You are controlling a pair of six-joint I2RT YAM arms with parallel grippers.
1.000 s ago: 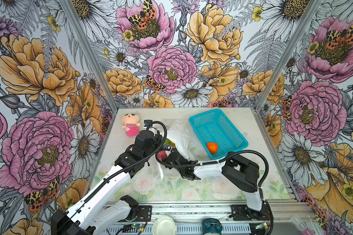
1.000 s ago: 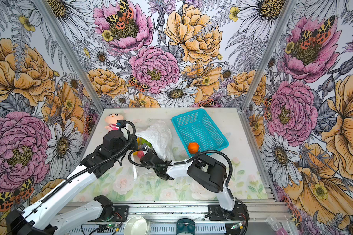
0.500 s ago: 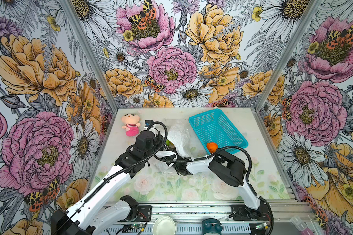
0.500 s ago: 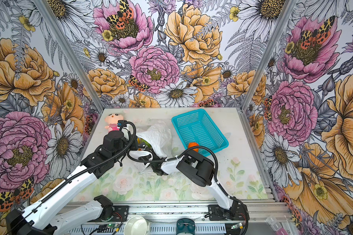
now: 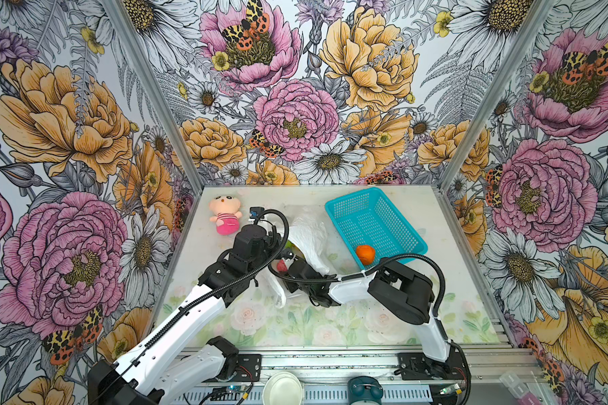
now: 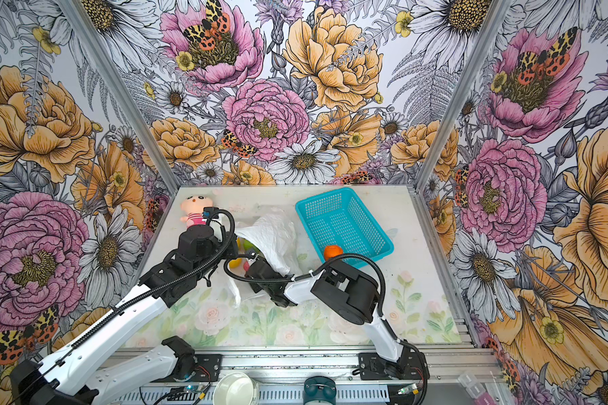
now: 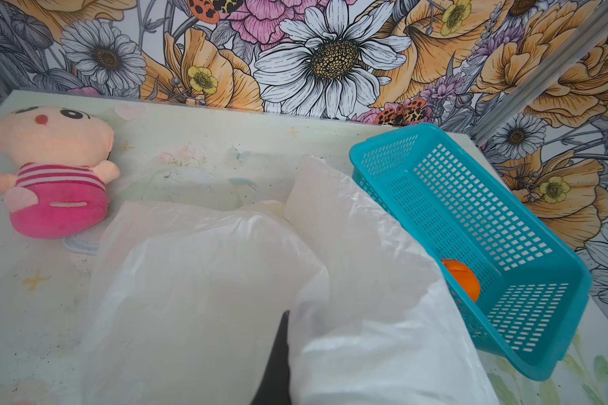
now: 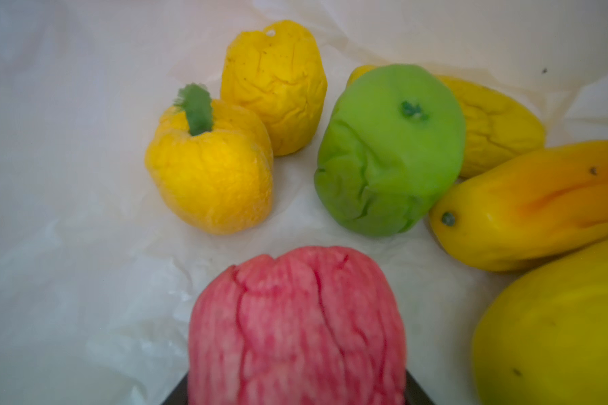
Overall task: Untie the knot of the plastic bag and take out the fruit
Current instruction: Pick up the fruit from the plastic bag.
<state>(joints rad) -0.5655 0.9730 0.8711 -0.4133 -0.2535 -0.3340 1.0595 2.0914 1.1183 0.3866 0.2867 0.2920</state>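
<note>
The white plastic bag lies in the middle of the table with its mouth towards the arms. My left gripper is shut on the bag's film and holds the mouth up; the film hides most of its jaws. My right gripper is inside the mouth, with both fingers against a pink-red fruit. Deeper in lie a green fruit and several yellow ones. An orange fruit sits in the teal basket. The knot is out of view.
The teal mesh basket stands right of the bag, touching it. A pink plush doll lies at the back left, near the left wrist. A loose white strap of the bag trails on the table towards the front.
My right gripper has pushed further into the bag's mouth and its jaws have narrowed round the pink-red fruit. The left arm and the bag have hardly moved.
</note>
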